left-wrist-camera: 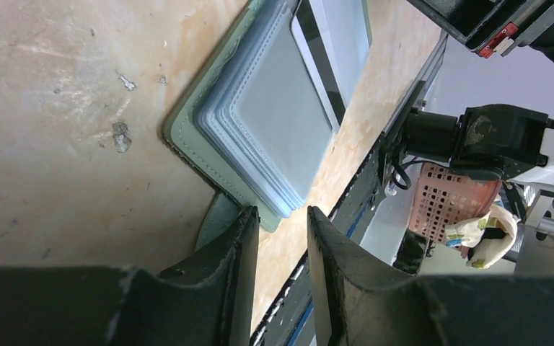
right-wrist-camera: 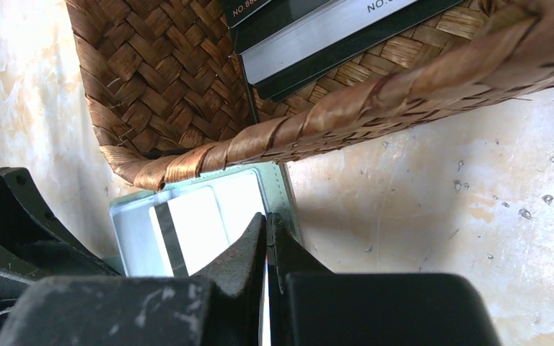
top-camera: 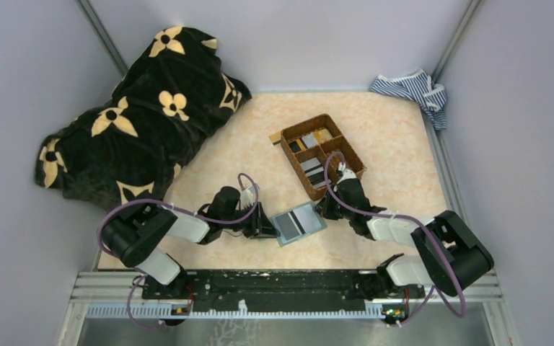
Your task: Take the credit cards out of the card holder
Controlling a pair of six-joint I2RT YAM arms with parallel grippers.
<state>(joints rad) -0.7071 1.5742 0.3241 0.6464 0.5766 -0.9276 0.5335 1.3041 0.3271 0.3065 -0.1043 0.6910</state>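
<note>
The green card holder [top-camera: 299, 222] lies open on the table between my two grippers. Its near half shows stacked pale blue-grey pockets [left-wrist-camera: 270, 122]. A white credit card [right-wrist-camera: 191, 229] with a dark stripe lies in the other half. My left gripper [left-wrist-camera: 283, 216] is open at the holder's corner; its left finger [left-wrist-camera: 242, 238] rests by the green edge and nothing is between the fingers. My right gripper [right-wrist-camera: 268, 220] is shut, with its tips at the holder's right edge [right-wrist-camera: 286, 194]. A thin pale sliver shows between its fingers; I cannot tell what it is.
A brown woven divided basket [top-camera: 322, 153] with several cards stands just behind the holder, its rim [right-wrist-camera: 317, 115] close above my right gripper. A black flowered blanket [top-camera: 144, 115] fills the back left. A striped cloth [top-camera: 415, 90] lies at the back right.
</note>
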